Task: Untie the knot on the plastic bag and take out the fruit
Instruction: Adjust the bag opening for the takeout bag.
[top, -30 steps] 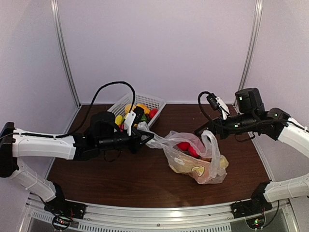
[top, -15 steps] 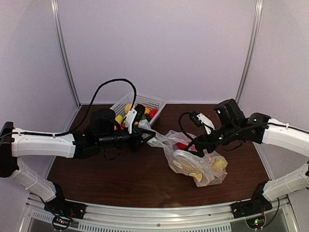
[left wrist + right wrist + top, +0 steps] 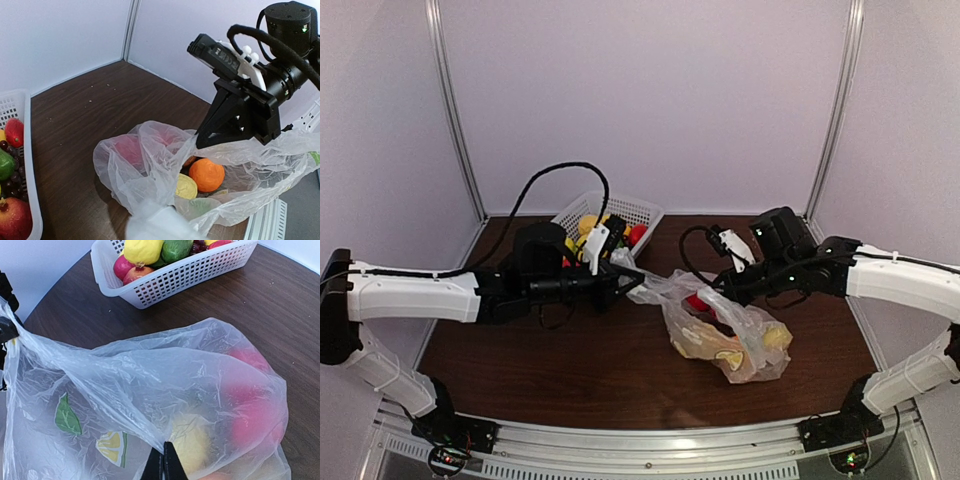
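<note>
Brown counter (image 3: 620,375), pale lilac walls (image 3: 650,100). One plastic bag (image 3: 725,335) between two hands; left hand (image 3: 634,284) and right hand (image 3: 710,294) each clamp its film. One basket (image 3: 632,204) behind the left hand.

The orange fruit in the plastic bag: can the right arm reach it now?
Probably not: the right fingers are pinched shut on the plastic bag, so they must let go before reaching the orange fruit.

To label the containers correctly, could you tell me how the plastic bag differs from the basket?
The plastic bag is clear, crinkled film; the basket is white lattice. The bag lies mid-table, pinched by left gripper and right gripper; the basket stands untouched at the far edge. Both hold fruit.
</note>
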Controlling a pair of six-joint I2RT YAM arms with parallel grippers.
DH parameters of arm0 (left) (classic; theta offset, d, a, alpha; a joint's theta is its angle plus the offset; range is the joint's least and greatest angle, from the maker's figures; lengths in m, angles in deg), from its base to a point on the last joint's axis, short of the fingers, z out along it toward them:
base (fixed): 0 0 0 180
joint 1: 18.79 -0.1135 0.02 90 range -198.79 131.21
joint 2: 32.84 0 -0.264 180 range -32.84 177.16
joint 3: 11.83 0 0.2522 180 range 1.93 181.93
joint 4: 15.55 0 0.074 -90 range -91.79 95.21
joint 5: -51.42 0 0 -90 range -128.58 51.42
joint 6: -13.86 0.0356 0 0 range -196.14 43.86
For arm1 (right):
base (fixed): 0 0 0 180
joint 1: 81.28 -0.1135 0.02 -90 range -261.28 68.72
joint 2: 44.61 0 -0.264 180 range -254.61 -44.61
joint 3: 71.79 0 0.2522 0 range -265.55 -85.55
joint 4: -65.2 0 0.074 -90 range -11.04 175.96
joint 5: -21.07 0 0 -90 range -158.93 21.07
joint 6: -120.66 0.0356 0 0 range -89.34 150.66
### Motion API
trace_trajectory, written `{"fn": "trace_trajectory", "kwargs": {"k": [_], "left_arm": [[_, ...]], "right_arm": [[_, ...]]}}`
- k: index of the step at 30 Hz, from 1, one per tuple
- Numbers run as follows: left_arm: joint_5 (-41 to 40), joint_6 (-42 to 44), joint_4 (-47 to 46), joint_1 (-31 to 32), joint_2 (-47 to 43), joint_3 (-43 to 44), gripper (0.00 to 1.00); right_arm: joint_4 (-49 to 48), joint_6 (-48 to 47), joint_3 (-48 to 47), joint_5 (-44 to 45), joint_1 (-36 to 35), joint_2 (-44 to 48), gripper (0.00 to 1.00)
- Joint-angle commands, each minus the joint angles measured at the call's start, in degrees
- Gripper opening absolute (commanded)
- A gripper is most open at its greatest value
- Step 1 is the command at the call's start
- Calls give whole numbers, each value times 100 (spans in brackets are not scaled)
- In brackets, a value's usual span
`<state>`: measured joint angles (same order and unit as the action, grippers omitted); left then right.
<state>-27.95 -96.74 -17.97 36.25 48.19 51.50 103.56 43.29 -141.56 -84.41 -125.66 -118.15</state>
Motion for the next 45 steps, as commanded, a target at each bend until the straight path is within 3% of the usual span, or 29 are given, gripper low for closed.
{"fn": "trace_trajectory", "kwargs": {"k": [1,4,11,18,25,28,32,37,45], "left_arm": [[-271,216,267,-24,8,377,0],[-445,358,511,-21,-20,541,0],[-728,500,919,-233,-260,660,11],[-1195,235,998,-354,-573,479,15],[-130,-891,252,-331,-427,156,41],[2,-1351,-167,-217,-243,-54,60],[-82,-2059,-673,-155,7,-331,77],[106,-2691,-1432,-59,510,-304,86],[-517,-3037,-850,50,1120,299,94]], "right_arm": [[98,29,-262,1144,22,232,0],[371,-16,-502,1689,320,569,0],[792,-167,-1263,2444,953,1437,0],[449,34,-862,2134,978,1682,0],[-304,474,-59,1558,975,1612,0],[-390,519,0,1562,975,1640,0],[-428,530,1,1616,977,1767,0],[-430,535,52,1644,980,1842,0],[-456,566,123,1610,976,1907,0]]}}
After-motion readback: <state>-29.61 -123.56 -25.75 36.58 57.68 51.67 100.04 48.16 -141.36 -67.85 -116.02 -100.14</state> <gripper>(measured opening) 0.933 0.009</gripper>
